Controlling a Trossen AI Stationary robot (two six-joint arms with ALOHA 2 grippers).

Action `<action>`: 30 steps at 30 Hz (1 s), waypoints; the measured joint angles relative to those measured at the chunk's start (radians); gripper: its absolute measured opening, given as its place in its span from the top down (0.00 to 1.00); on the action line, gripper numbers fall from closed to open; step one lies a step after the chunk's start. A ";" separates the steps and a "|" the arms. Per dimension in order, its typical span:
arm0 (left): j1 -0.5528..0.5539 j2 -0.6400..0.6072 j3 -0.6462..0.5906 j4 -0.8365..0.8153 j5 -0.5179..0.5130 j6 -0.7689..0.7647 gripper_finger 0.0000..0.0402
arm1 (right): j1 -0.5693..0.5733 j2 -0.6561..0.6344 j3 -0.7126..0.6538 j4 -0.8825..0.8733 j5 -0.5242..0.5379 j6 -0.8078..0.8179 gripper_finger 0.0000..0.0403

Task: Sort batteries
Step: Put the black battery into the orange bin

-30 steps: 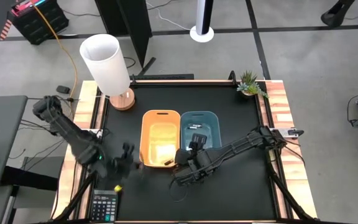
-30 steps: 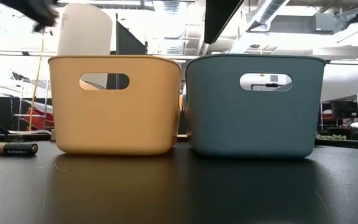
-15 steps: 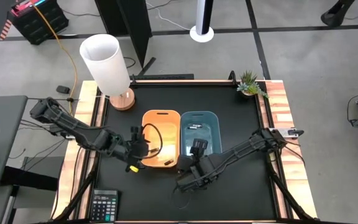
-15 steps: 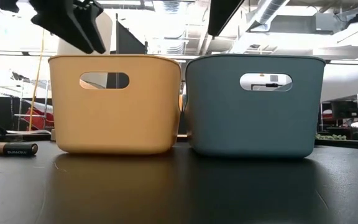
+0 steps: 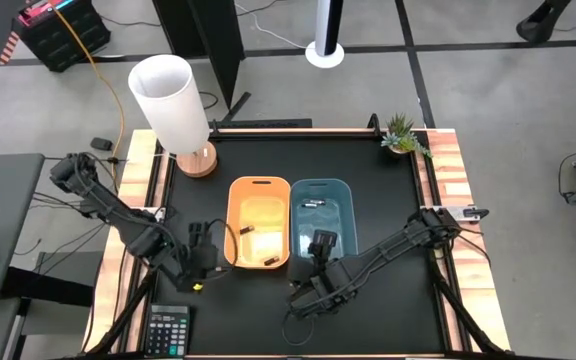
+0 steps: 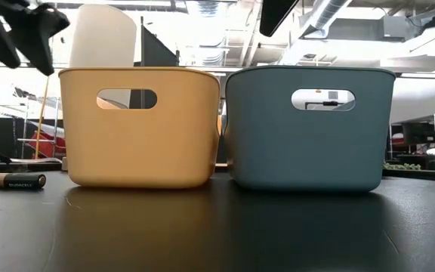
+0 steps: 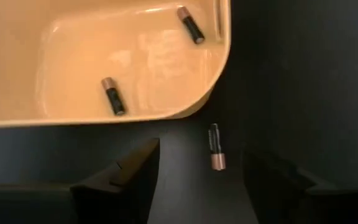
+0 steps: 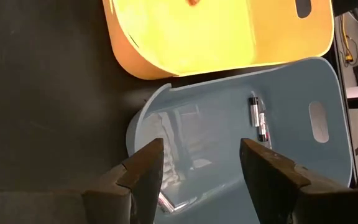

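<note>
An orange bin (image 5: 259, 222) and a blue bin (image 5: 322, 212) stand side by side mid-table. Two dark reddish-brown batteries (image 7: 112, 96) lie in the orange bin (image 7: 104, 56). Silvery-white batteries (image 8: 258, 118) lie in the blue bin (image 8: 229, 149). One dark battery (image 7: 214, 146) lies on the table by the orange bin's near left corner; it also shows in the low view (image 6: 16, 180). My left gripper (image 5: 200, 262) is open and empty above that battery, its fingers (image 7: 129, 180) on either side. My right gripper (image 5: 322, 246) is open and empty over the blue bin's near end.
A grey calculator (image 5: 167, 329) lies at the near left corner. A white lamp (image 5: 171, 100) stands at the far left and a small plant (image 5: 404, 134) at the far right. The black table right of the blue bin (image 5: 388, 190) is clear of loose things.
My left gripper has swung toward the table's right, up over the orange bin's left rim, then back toward the near left edge, where it now hangs beside the bin. My right arm has drawn slightly toward the near edge.
</note>
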 joint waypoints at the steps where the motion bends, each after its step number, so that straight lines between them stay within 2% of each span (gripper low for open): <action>1: -0.020 0.000 -0.012 0.004 -0.025 -0.037 0.48 | 0.000 0.000 0.000 0.000 0.001 0.000 0.44; 4: -0.067 0.000 -0.061 0.031 -0.084 -0.136 0.49 | 0.000 0.000 0.000 0.000 0.003 0.000 0.44; 8: -0.077 0.000 -0.164 0.113 -0.090 -0.219 0.49 | 0.000 0.000 0.000 0.000 0.012 -0.001 0.44; 13: -0.077 0.000 -0.292 0.324 -0.087 -0.217 0.49 | 0.000 0.000 0.000 0.002 0.012 -0.001 0.44; 19: -0.076 0.000 -0.386 0.439 -0.081 -0.250 0.49 | 0.000 0.000 0.000 0.004 0.013 0.002 0.44; 26: -0.076 0.000 -0.502 0.648 -0.059 -0.264 0.49 | 0.000 0.000 0.000 0.008 0.013 0.005 0.44; 30: -0.076 0.000 -0.522 0.676 -0.059 -0.265 0.49 | -0.001 0.000 0.000 0.011 0.014 0.005 0.44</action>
